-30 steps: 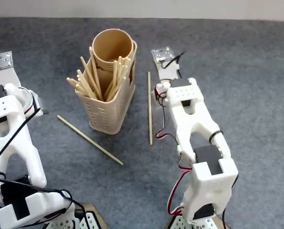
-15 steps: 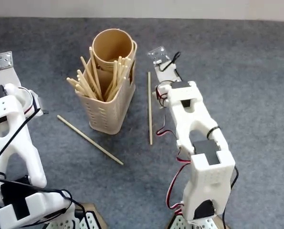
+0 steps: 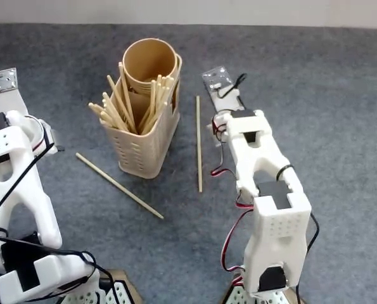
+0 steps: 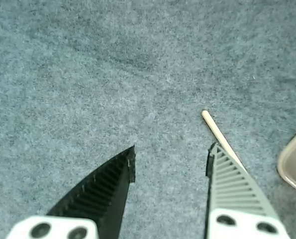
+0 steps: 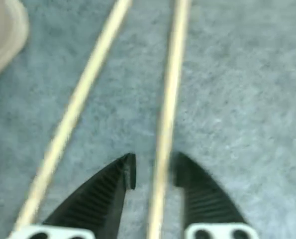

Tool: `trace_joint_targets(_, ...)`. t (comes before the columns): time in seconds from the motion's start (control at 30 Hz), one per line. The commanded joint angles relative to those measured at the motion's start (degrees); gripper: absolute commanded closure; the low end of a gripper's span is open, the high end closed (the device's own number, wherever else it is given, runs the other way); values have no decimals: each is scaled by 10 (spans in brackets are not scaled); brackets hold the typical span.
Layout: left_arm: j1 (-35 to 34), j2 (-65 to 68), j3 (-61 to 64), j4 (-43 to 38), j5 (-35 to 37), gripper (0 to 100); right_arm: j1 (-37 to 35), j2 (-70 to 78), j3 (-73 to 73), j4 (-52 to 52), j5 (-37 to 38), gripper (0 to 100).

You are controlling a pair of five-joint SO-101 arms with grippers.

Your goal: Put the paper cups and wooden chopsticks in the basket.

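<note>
Holding chopsticks [image 3: 121,111] and a paper cup [image 3: 149,60] (upright), the basket [image 3: 147,152] stands.

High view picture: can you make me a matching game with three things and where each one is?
Things
1. paper cup
2. slanted chopstick
3. straight chopstick

Places
A. lying flat between the basket and the right arm
B. standing in the basket
C. lying flat on the side of the basket toward the left arm

Pairs: 1-B, 2-C, 3-A

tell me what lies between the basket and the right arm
One wooden chopstick lies flat on the grey carpet between the basket and the right arm, as the high view shows.
</note>
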Motion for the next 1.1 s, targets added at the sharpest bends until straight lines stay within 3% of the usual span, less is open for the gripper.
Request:
trace_joint_targets(0.0, 7, -6, -2, -5, -4, 745, -13, 1, -3, 48, -5, 991)
trace_joint_targets(0.1, 7, -6, -2, -5, -4, 745, -19, -15, -7, 79, -13, 991)
trace_joint_targets(0.2, 7, -6, -2, -5, -4, 745, -11, -90, -6, 84, -68, 991)
trace_joint_targets(0.37, 7, -6, -2, -5, -4, 745, -17, -326, 16, 82, -126, 992)
trace_joint_targets(0.5, 9, -6, -2, -5, -4, 745, -73, -520, 64, 46, -138, 992)
trace_joint_targets(0.73, 10, -6, -2, -5, -4, 747, -203, -671, 167, -129, -140, 992)
trace_joint_targets(0.97, 7, -6, -2, -5, -4, 747, -273, -679, 327, -378, -180, 992)
trace_joint_targets(1.07, 7, -6, -2, -5, -4, 747, -285, -657, 366, -436, -182, 992)
